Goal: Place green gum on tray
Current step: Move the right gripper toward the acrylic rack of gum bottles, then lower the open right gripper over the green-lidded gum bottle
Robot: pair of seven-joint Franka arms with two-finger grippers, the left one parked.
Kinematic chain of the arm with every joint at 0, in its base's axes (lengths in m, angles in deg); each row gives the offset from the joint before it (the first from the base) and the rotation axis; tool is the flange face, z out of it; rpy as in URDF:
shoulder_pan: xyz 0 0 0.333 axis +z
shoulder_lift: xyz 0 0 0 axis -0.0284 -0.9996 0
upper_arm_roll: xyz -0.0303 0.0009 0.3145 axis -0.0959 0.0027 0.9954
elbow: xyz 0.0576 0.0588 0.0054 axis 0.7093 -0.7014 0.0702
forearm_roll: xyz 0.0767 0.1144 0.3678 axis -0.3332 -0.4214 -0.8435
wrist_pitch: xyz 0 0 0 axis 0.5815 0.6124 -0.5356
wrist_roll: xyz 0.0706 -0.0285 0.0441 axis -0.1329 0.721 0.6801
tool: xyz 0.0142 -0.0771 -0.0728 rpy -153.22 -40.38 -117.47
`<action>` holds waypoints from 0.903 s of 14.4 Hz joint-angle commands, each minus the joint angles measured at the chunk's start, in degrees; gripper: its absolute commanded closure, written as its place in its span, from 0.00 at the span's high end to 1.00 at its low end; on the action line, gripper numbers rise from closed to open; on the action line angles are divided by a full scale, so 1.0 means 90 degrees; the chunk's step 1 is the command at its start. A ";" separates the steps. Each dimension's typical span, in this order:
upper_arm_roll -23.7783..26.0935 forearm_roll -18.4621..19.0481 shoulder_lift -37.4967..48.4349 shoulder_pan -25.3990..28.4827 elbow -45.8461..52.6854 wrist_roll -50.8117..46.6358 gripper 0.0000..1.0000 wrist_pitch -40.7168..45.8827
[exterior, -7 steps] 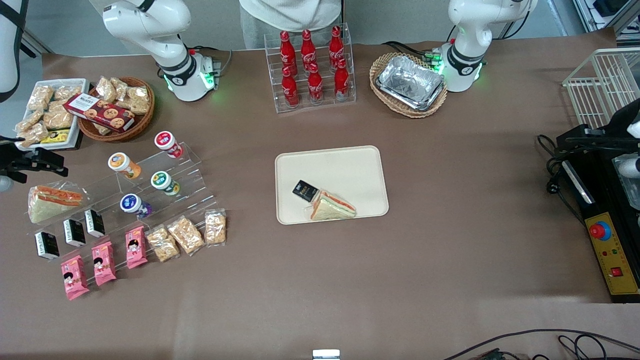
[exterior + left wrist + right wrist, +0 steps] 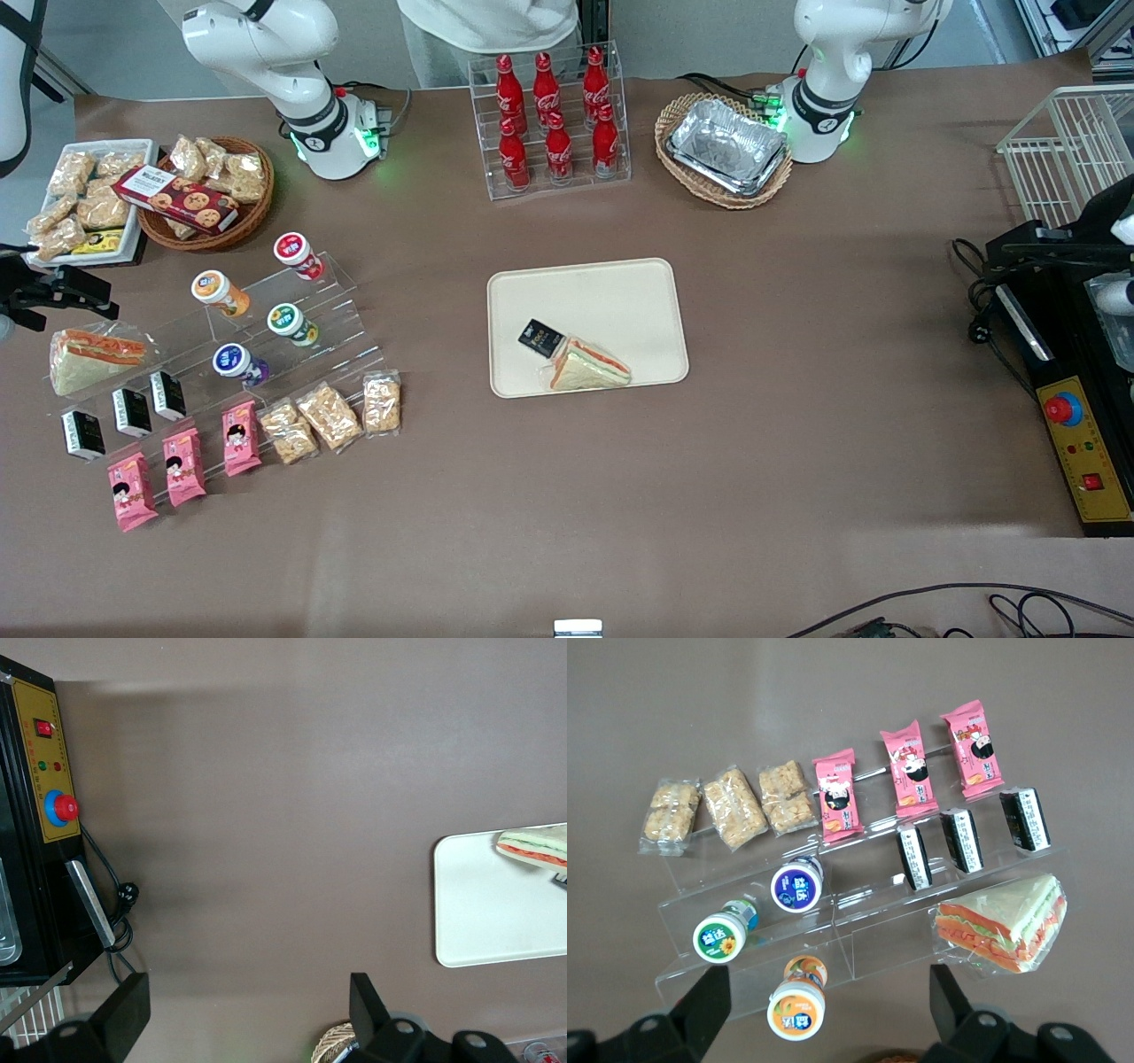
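Note:
The green gum (image 2: 291, 322) lies on a middle step of the clear tiered stand (image 2: 345, 306), its green lid with a white label facing up; in the right wrist view the green gum (image 2: 722, 933) is beside one finger. The cream tray (image 2: 611, 292) sits mid-table, holding a wrapped sandwich (image 2: 589, 365) and a small black packet (image 2: 540, 337); the tray (image 2: 496, 921) also shows in the left wrist view. My gripper (image 2: 60, 291) hovers at the working arm's end of the table, above the stand. The gripper (image 2: 826, 985) is open, with the orange-lidded bottle (image 2: 797, 1008) below the gap and nothing held.
The stand also carries a blue-lidded bottle (image 2: 234, 361), a red-lidded bottle (image 2: 294, 250), black packets (image 2: 131, 411), pink packs (image 2: 184, 465), nut bars (image 2: 328, 415) and a sandwich (image 2: 89, 354). A cola rack (image 2: 554, 120), foil tray in a wicker basket (image 2: 726, 146) and control box (image 2: 1085, 456) stand around.
My gripper has shifted slightly at the edge of the front view. The person at the table's back edge has moved. Nothing on the table has moved.

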 commanded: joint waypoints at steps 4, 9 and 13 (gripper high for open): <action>0.0761 -0.0159 0.0464 -0.0152 -0.0566 -0.0712 1.00 0.0015; 0.1505 -0.0139 0.1966 -0.0241 -0.2497 -0.1574 1.00 -0.0647; 0.1866 -0.0139 0.2535 -0.0221 -0.3311 -0.2100 1.00 -0.0903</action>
